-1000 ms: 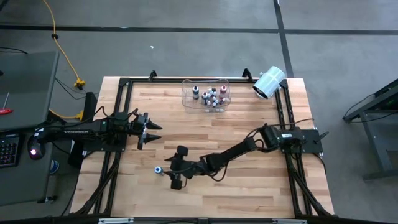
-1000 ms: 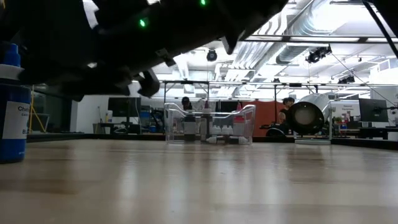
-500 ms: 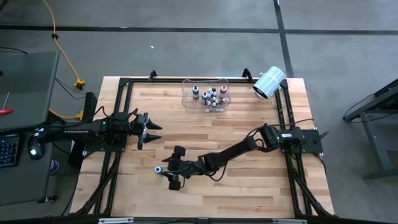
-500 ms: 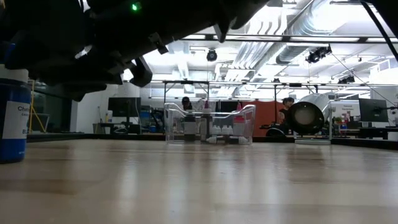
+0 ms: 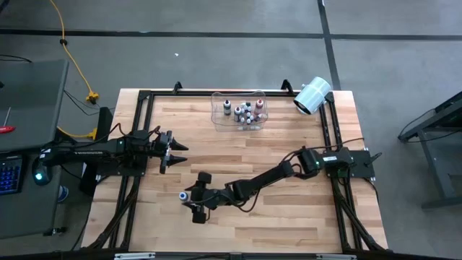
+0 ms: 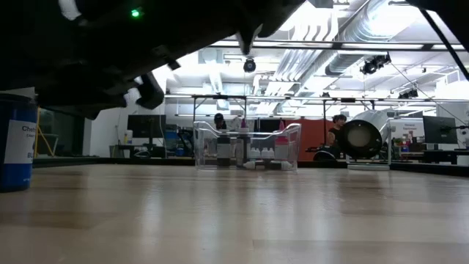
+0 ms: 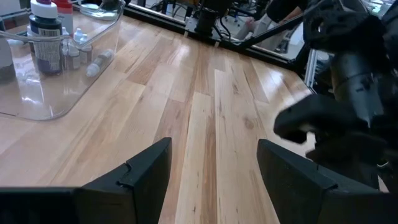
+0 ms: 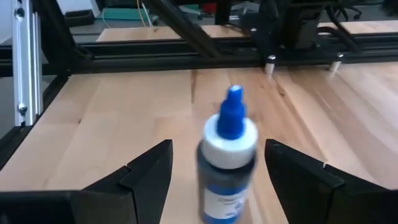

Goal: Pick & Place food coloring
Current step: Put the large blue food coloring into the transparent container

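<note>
Fingers of the right gripper (image 8: 217,171) spread around a blue-capped bottle (image 8: 227,158).
Bottle stands upright on the pale wood-plank counter (image 5: 289,137); its label is unreadable.

Right gripper (image 8: 214,177) gapes (left gripper (image 7: 211,174) too).

Blue bottle (image 6: 16,143) upright — clear bin (image 6: 247,147) behind.

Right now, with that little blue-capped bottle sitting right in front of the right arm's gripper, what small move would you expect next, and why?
Probably the right gripper eases forward a little more, then closes. Its fingers stand open on either side of the upright blue-capped bottle, but the bottle doesn't look fully between them yet. Seen from above, that bottle stands alone on the table, far from the clear bin holding the other bottles.
</note>
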Controlling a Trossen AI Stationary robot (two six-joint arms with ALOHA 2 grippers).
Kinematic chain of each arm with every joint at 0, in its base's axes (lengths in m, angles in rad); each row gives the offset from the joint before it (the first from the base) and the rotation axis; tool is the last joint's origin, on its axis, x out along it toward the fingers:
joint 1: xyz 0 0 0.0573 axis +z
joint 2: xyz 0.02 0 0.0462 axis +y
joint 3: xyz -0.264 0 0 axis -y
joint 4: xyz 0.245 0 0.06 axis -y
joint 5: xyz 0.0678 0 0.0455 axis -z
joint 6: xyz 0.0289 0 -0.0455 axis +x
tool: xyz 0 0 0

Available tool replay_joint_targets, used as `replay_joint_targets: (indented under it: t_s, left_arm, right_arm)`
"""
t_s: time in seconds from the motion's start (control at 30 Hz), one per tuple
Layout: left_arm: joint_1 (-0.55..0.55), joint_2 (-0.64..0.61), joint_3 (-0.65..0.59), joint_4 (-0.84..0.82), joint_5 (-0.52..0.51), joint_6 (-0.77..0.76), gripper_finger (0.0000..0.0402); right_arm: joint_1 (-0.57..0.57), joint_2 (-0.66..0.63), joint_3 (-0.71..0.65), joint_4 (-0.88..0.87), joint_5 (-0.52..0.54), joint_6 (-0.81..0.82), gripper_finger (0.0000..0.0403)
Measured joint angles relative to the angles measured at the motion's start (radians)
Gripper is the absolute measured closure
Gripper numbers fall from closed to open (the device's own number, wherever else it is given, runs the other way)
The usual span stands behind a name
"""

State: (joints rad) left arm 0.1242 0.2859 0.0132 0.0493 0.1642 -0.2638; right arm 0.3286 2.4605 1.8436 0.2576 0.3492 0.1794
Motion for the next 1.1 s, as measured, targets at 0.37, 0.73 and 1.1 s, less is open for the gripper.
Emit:
replay_joint_targets:
  t_s: [0.37, 0.73, 1.1]
  left_arm:
    - [0.0, 0.0, 0.0, 0.0, 0.0, 0.0, 0.0167]
    - [0.0, 0.0, 0.0, 0.0, 0.0, 0.0, 0.0167]
    - [0.0, 0.0, 0.0, 0.0, 0.0, 0.0, 0.0167]
  right_arm:
    - [-0.013, 0.06, 0.088, 0.001, 0.02, 0.003, 0.0157]
    - [-0.016, 0.06, 0.088, -0.029, 0.0, 0.003, 0.0178]
    - [-0.014, 0.06, 0.088, -0.019, 0.0, 0.003, 0.0255]
